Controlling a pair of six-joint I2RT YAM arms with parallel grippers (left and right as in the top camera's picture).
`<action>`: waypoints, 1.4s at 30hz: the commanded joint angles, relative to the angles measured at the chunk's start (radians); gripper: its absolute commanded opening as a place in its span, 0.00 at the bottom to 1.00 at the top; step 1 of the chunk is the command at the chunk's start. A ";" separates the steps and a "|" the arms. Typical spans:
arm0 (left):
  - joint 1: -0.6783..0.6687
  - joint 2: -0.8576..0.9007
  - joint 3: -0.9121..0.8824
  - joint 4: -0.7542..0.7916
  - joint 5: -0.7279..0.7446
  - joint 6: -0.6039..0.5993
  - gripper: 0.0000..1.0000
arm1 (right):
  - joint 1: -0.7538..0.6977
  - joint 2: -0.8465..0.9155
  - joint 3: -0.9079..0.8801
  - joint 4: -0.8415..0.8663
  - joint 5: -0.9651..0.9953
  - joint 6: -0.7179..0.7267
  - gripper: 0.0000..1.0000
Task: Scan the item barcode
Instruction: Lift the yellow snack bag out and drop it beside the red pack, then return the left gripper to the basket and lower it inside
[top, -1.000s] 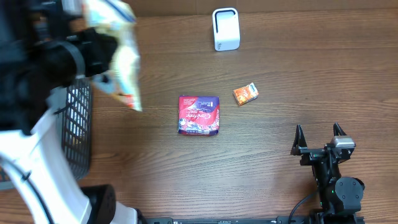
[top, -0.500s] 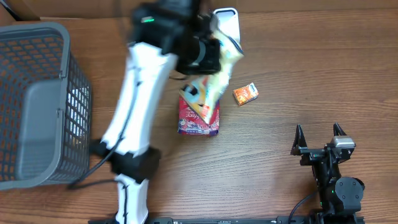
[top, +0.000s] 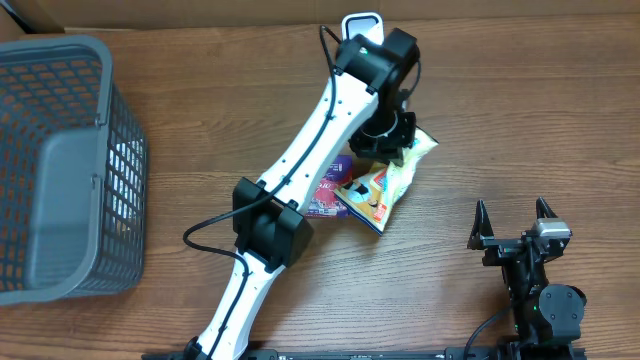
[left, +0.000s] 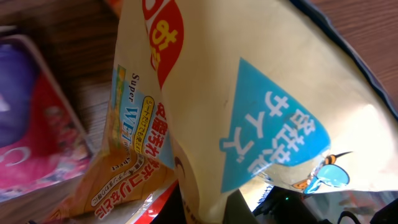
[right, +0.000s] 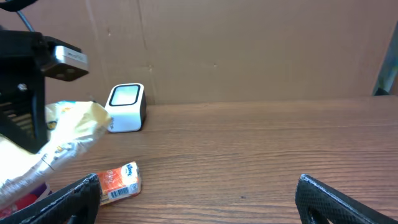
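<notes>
Now lowering the pouch toward the table; the scan itself looks not yet done.

Well to the left of the small white box-shaped barcode scanner (top: 362, 22), a grey plastic mesh basket (top: 60, 150) is sitting untouched. Just in front of the scanner, the left gripper (top: 386, 148) is clenching tight on the upper edge of a cream-yellow plastic snack pouch (top: 385, 188), which is hanging tilted over a red-and-purple flat packet (top: 322, 197). A small orange packet (right: 118, 182) is lying near the scanner's front too. By my judgement the pick-up is finished, while turning the pouch's barcode, which is not showing in any view, to the scanner window is remaining. Well to the right of the scanner, the right gripper (top: 511, 225) is idling with fingers spread wide, grasping nothing.
</notes>
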 joint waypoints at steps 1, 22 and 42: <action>-0.023 -0.005 0.000 0.016 0.031 -0.021 0.04 | 0.003 -0.010 -0.010 0.006 0.009 -0.005 1.00; 0.084 -0.026 0.262 -0.034 0.187 0.152 0.64 | 0.003 -0.010 -0.010 0.006 0.009 -0.005 1.00; 0.635 -0.615 0.364 -0.034 -0.362 0.153 1.00 | 0.003 -0.010 -0.010 0.006 0.009 -0.005 1.00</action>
